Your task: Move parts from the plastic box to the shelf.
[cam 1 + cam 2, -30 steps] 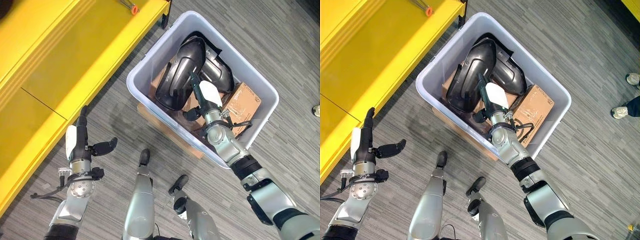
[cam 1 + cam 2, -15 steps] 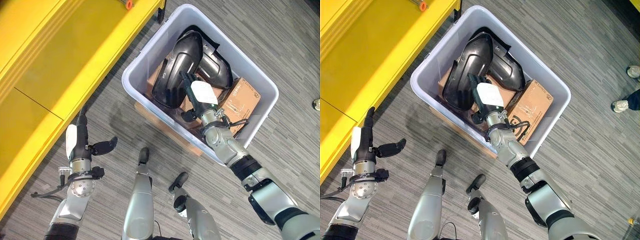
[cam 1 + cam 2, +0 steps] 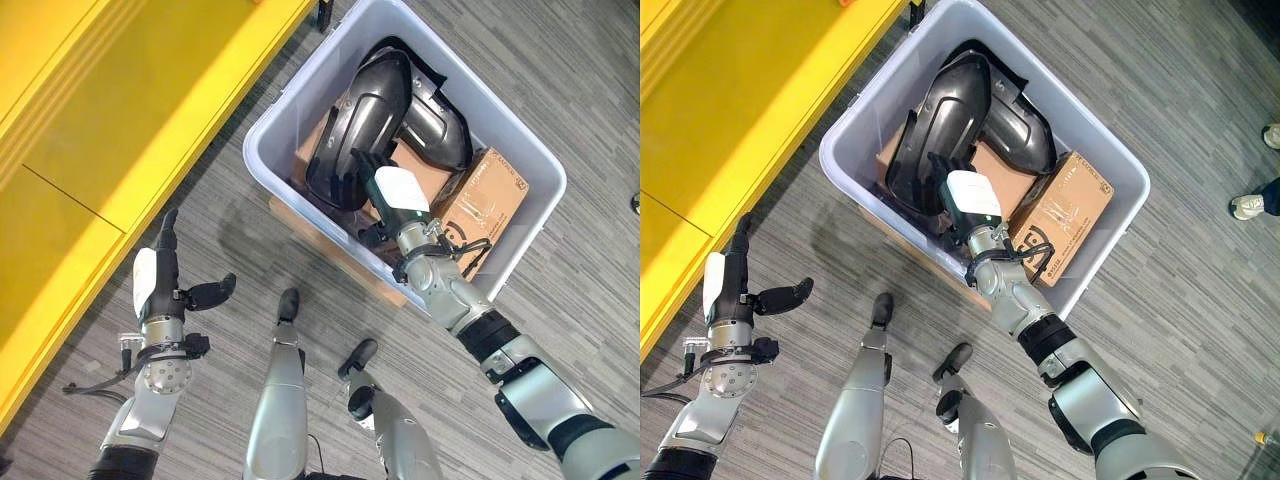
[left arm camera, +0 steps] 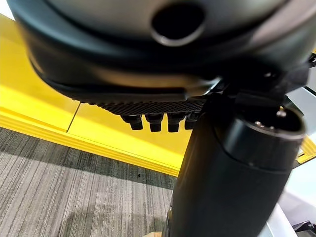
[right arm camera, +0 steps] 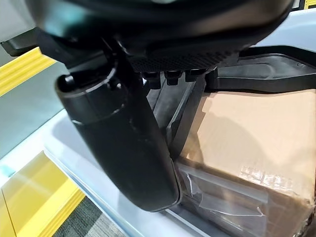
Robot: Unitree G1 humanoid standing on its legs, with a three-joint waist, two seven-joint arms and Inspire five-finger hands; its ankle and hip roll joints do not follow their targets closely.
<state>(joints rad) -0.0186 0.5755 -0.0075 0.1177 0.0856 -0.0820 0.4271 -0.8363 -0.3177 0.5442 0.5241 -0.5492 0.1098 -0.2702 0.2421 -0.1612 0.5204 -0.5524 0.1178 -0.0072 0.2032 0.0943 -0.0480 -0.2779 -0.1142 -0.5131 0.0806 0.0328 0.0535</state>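
The right hand [image 3: 392, 197], fingers straight and holding nothing, reaches into the box [image 3: 519, 160] toward the black part [image 3: 365, 125] at 12 o'clock and should curl round its edge; the left hand [image 3: 160, 285] hangs relaxed.

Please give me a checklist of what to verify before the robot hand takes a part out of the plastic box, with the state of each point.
1. Right robot hand is inside the plastic box, over the black moulded part: ok.
2. Right robot hand has closed on the part: not ok; in the right wrist view its fingers look straight, nothing held.
3. Left robot hand is free: ok; it hangs open above the grey floor, beside the yellow shelf.
4. Shelf has bare space for the part: ok.
5. Cardboard box sits clear of the black part: cannot tell; they lie close together.
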